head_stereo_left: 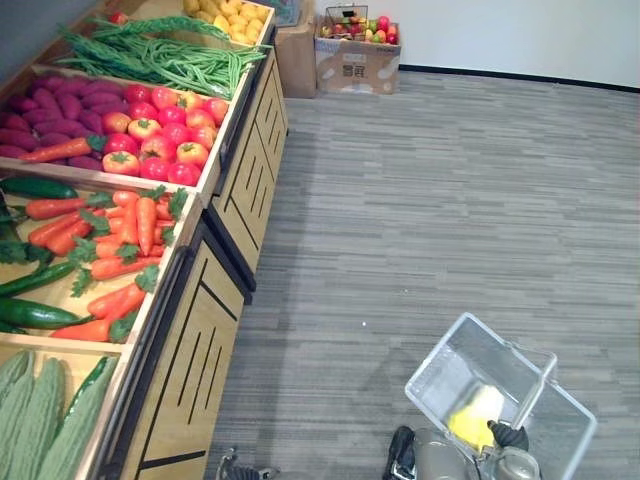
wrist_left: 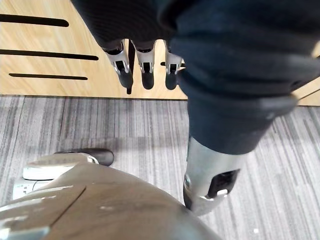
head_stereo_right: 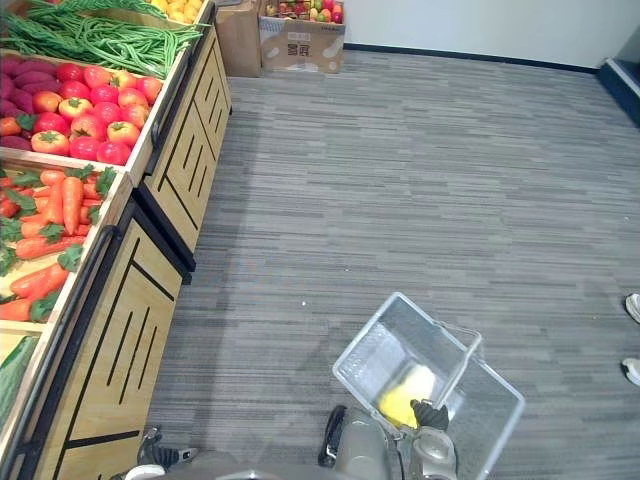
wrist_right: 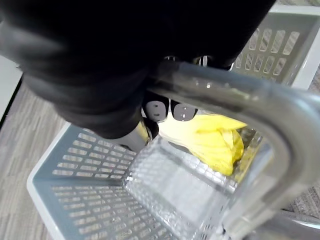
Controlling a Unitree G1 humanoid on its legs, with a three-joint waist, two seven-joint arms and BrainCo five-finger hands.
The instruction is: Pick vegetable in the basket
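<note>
A clear grey plastic basket (head_stereo_left: 470, 365) hangs low at my right side above the carpet. A yellow vegetable (wrist_right: 212, 140) lies in its bottom (head_stereo_right: 405, 395). My right hand (wrist_right: 165, 109) has its fingers curled round the basket's handle (wrist_right: 240, 95), and it appears at the basket's near rim (head_stereo_left: 508, 435). My left hand (wrist_left: 145, 67) hangs by the wooden cabinet front with fingers straight and nothing in it. On the left, the produce stand holds carrots (head_stereo_left: 120, 240), cucumbers (head_stereo_left: 35, 315), tomatoes (head_stereo_left: 160, 135), green beans (head_stereo_left: 170, 55) and bitter gourds (head_stereo_left: 40, 415).
The wooden stand (head_stereo_left: 190, 350) runs along the left, its bin edges jutting toward the aisle. A cardboard box of fruit (head_stereo_left: 357, 45) stands by the far wall. A person's shoes (head_stereo_right: 632, 305) show at the right edge. Grey carpet (head_stereo_left: 450, 200) stretches ahead.
</note>
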